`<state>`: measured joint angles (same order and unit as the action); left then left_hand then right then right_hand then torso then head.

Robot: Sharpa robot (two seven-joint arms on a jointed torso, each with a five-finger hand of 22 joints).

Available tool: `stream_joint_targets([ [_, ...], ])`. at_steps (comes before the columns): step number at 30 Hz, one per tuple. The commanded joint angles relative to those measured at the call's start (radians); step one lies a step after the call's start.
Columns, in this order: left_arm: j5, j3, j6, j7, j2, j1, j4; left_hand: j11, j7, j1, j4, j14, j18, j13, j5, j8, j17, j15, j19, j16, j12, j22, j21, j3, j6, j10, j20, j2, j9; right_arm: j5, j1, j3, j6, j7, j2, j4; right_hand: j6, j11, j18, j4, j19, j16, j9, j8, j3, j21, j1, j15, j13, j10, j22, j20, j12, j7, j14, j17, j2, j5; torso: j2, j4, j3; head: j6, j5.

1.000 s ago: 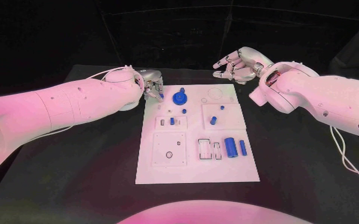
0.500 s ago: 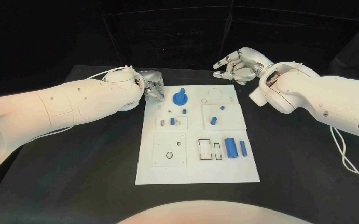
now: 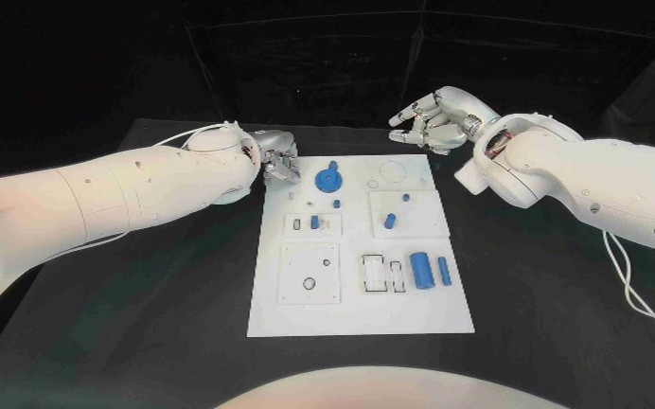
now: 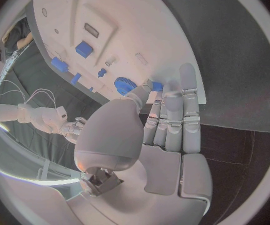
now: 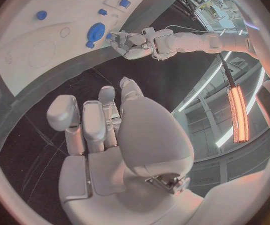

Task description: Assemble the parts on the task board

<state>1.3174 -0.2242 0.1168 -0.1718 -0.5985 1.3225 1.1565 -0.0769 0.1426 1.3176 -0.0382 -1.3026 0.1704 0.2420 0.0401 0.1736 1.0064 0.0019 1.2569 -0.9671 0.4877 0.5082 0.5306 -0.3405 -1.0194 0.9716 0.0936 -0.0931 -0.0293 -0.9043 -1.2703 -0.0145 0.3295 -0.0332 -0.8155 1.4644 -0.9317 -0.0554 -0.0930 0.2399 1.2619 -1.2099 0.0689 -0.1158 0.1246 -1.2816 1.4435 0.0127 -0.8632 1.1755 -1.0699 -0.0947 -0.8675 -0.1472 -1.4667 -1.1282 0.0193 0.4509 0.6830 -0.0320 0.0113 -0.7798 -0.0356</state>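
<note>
A: Task board (image 3: 358,314), a flat white rectangular plate, lay in the middle of the black matte surface (image 3: 164,314), long side running near to far. What stood on it?

B: Smooth blue plastic pieces. A round toothed disc (image 3: 327,180) sat at the far end. A thick blue cylinder (image 3: 422,269) lay toward the near right, with a slimmer blue rod (image 3: 444,270) just to its right. A short blue peg (image 3: 389,221) stood in a square white inset plate near the middle.

A: And the hands?

B: The left robot hand (image 3: 280,165), silver and jointed, hung over the far left corner of the board, beside the toothed disc. In the left wrist view it pinched a small blue part (image 4: 157,86) between thumb and fingertip, the other fingers straight and close together.

A: The other one?

B: The right robot hand (image 3: 430,125) was off the board past its far right corner, above the surface, fingers loosely bent and apart, holding nothing.

A: Any lettering?

B: The small dark marks on the board were too small to read.
</note>
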Motion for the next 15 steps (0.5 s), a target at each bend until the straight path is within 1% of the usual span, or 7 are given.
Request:
stream_joint_targets([
  [1,-0.008,-0.003,-0.023,0.017,-0.002,-0.004,0.003,-0.003,0.002,0.002,0.044,0.008,0.005,-0.005,0.007,-0.008,-0.001,0.0,-0.009,0.006,-0.007,0.003,-0.004,-0.087,0.004,-0.002,0.002,-0.006,-0.038,-0.002,-0.002,0.001,-0.002,-0.009,0.0,0.002,0.004,-0.003,-0.013,0.008,-0.004,0.006,-0.001,-0.004,0.0,0.006,-0.005,0.005,0.001,-0.005,0.002,0.002,-0.006,-0.001,-0.017,-0.001,-0.004,0.007,0.0,-0.0002,-0.0001,0.001,-0.001],
  [3,-0.009,-0.003,-0.02,0.021,-0.004,-0.004,0.005,-0.007,0.007,-0.011,0.046,0.009,0.006,-0.009,0.007,-0.012,-0.002,0.001,-0.01,0.006,-0.011,0.005,-0.003,-0.134,0.003,-0.001,0.004,0.009,-0.038,-0.002,-0.002,0.001,-0.003,-0.009,-0.001,0.002,0.004,-0.003,-0.013,0.008,-0.004,0.006,-0.001,-0.004,0.0,0.006,-0.005,0.005,0.001,-0.005,0.002,0.002,-0.006,-0.001,-0.017,-0.001,-0.004,0.007,0.0,0.0005,-0.0003,0.002,-0.002],
  [5,-0.009,-0.003,-0.019,0.024,-0.005,-0.004,0.006,-0.005,0.01,-0.023,0.045,0.01,0.009,-0.012,0.006,-0.016,-0.002,0.005,-0.01,0.006,-0.013,0.008,-0.002,-0.186,0.002,0.002,0.003,0.027,-0.039,-0.002,-0.002,0.001,-0.003,-0.009,-0.001,0.002,0.004,-0.003,-0.013,0.008,-0.004,0.006,-0.001,-0.004,0.0,0.006,-0.005,0.005,0.001,-0.005,0.002,0.002,-0.006,-0.001,-0.017,-0.001,-0.004,0.007,0.0,0.0004,-0.0001,0.003,-0.001],
  [8,-0.009,-0.003,-0.02,0.026,-0.005,-0.004,0.007,-0.007,0.007,-0.031,0.044,0.01,0.007,-0.014,0.006,-0.019,-0.003,0.002,-0.011,0.006,-0.014,0.011,-0.001,-0.22,0.002,0.003,0.006,0.036,-0.039,-0.002,-0.002,0.001,-0.003,-0.01,-0.001,0.003,0.005,-0.003,-0.013,0.01,-0.004,0.006,-0.001,-0.004,0.0,0.006,-0.006,0.005,0.002,-0.006,0.002,0.002,-0.005,-0.001,-0.017,-0.001,-0.004,0.01,0.0,0.0002,-0.0004,0.003,-0.001],
  [10,-0.009,-0.003,-0.02,0.026,-0.005,-0.004,0.007,-0.008,0.009,-0.041,0.045,0.011,0.007,-0.015,0.006,-0.021,-0.004,0.003,-0.012,0.007,-0.014,0.013,0.001,-0.254,0.0,0.005,0.006,0.049,-0.039,-0.002,-0.002,0.001,-0.003,-0.01,-0.002,0.003,0.005,-0.003,-0.013,0.01,-0.004,0.006,-0.001,-0.004,0.0,0.006,-0.006,0.005,0.002,-0.006,0.002,0.002,-0.005,-0.001,-0.017,-0.001,-0.004,0.01,0.0,0.0002,-0.0006,0.004,-0.002],
  [13,-0.009,-0.003,-0.018,0.025,-0.005,-0.004,0.008,-0.007,0.009,-0.045,0.043,0.011,0.008,-0.016,0.007,-0.023,-0.006,0.003,-0.012,0.008,-0.015,0.015,0.002,-0.277,0.001,0.005,0.006,0.053,-0.039,-0.002,-0.002,0.001,-0.003,-0.011,-0.002,0.003,0.005,-0.003,-0.013,0.01,-0.004,0.006,-0.001,-0.004,0.0,0.006,-0.006,0.005,0.002,-0.006,0.002,0.002,-0.005,-0.001,-0.017,-0.001,-0.004,0.01,0.0,0.0003,-0.0004,0.004,-0.002],
  [15,-0.009,-0.003,-0.016,0.024,-0.004,-0.004,0.008,-0.007,0.009,-0.052,0.044,0.011,0.008,-0.018,0.007,-0.024,-0.008,0.002,-0.013,0.009,-0.017,0.018,0.003,-0.302,-0.001,0.008,0.005,0.061,-0.039,-0.002,-0.002,0.001,-0.003,-0.011,-0.002,0.003,0.005,-0.003,-0.013,0.01,-0.004,0.006,-0.001,-0.004,0.0,0.006,-0.006,0.005,0.002,-0.006,0.002,0.002,-0.005,-0.001,-0.017,-0.001,-0.004,0.01,0.0,0.0008,-0.0004,0.004,-0.003],
])
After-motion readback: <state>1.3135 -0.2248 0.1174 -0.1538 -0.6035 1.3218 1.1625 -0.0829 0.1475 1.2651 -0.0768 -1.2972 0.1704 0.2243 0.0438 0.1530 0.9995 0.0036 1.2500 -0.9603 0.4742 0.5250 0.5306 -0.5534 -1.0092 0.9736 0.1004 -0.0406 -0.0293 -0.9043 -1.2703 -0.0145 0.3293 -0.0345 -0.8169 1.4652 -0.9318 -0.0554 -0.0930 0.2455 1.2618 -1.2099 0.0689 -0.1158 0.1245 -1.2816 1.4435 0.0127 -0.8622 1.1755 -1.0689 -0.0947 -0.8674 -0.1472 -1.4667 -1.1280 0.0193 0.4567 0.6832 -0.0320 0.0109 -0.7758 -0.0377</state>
